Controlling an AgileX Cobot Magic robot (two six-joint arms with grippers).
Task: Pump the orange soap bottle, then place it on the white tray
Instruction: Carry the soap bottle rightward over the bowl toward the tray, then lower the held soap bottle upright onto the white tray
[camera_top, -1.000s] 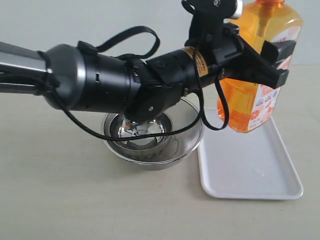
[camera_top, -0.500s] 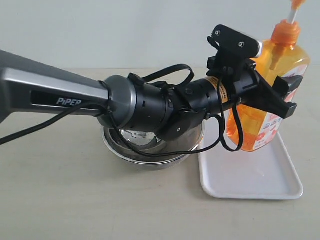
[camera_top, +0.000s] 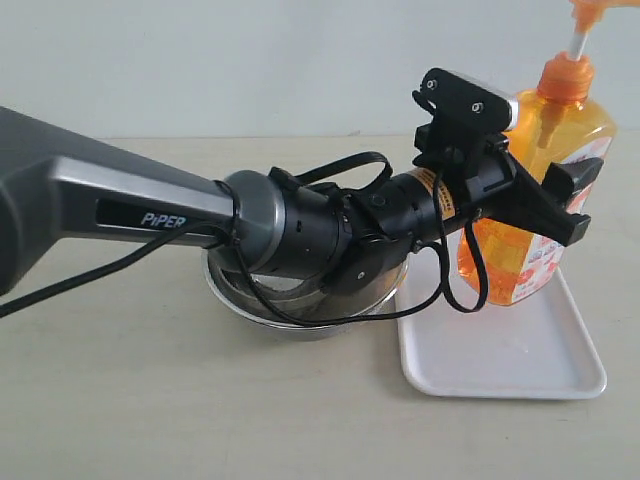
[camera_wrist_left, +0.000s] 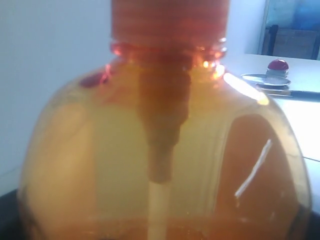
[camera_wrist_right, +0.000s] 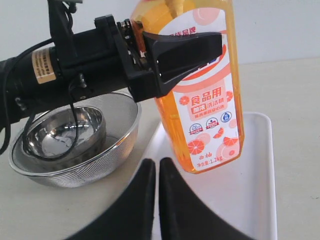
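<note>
Although the right hand (camera_wrist_right: 156, 165) is clenched on nothing close to the white tray (camera_top: 500, 360), the left hand (camera_top: 570, 198) grasps the orange soap bottle (camera_top: 510, 270) by its body, upright over the tray's far end, beside nested steel bowls (camera_top: 300, 310) on the table (camera_top: 120, 400).

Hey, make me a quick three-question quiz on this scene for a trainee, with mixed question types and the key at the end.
1. True or false: the right gripper has its fingers closed on the tall translucent orange soap bottle.
2. What stands beside the flat rectangular white plastic tray? A) nested round steel bowls B) a blue mug C) a wooden board.
3. Which gripper holds the bottle?
Key: 1 false, it is shut and empty. 2 A. 3 the left gripper, clamped around the bottle's body.
</note>
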